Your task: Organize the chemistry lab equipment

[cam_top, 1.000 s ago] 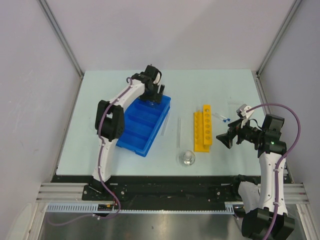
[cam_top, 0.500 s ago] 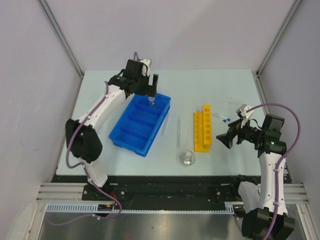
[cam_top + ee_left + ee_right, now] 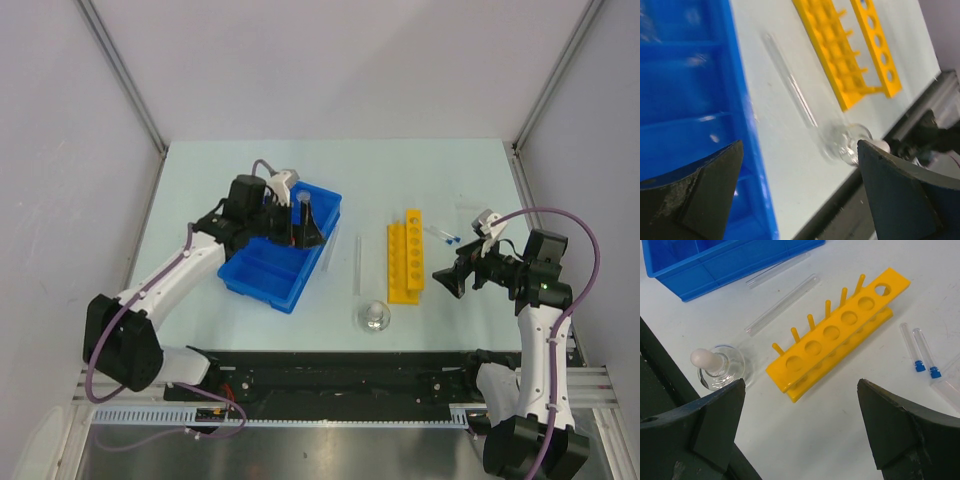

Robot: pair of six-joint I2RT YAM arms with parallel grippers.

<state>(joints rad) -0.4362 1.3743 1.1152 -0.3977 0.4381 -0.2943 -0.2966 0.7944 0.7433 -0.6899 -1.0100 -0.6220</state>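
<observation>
Pale table (image 3: 420, 175) — blue tray (image 3: 262, 272), yellow rack (image 3: 405, 256), left claw (image 3: 304, 228) spread

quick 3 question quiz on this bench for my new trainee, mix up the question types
1. How many blue-tipped droppers lie on the table beside the yellow rack?
2. True or false: the left gripper and the right gripper are both open and empty.
3. The left gripper is closest to: A) the yellow rack B) the blue tray C) the blue-tipped droppers

Key: 1. two 2. true 3. B
</observation>
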